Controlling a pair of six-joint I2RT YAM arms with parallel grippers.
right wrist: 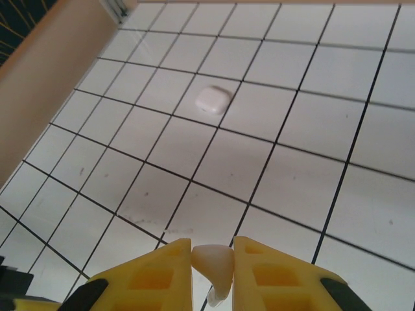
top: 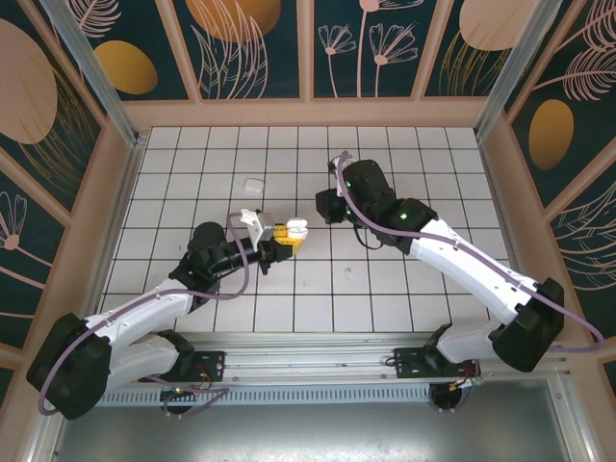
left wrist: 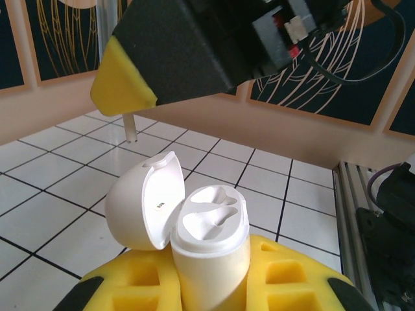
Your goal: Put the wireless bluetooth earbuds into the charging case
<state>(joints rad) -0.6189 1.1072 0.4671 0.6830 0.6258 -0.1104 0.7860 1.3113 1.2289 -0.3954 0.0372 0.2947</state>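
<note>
My left gripper point(top: 286, 238) is shut on the body of a white charging case point(left wrist: 211, 243), which it holds upright above the tiles. The case lid point(left wrist: 139, 204) is swung open to the left, and both moulded sockets inside are empty. My right gripper point(right wrist: 213, 259) is shut on one small white earbud point(right wrist: 214, 262), whose stem points down between the yellow fingers. In the left wrist view that right gripper point(left wrist: 123, 91) hangs above and beyond the open case, with the earbud stem point(left wrist: 131, 128) showing below its yellow tip. From above, the right gripper point(top: 325, 206) sits just right of the case point(top: 296, 228).
A second white case point(top: 254, 184), closed, lies on the tiled floor behind the left gripper and also appears in the right wrist view point(right wrist: 213, 100). Wooden walls border the tiles; a metal rail point(left wrist: 353, 214) runs along the front edge.
</note>
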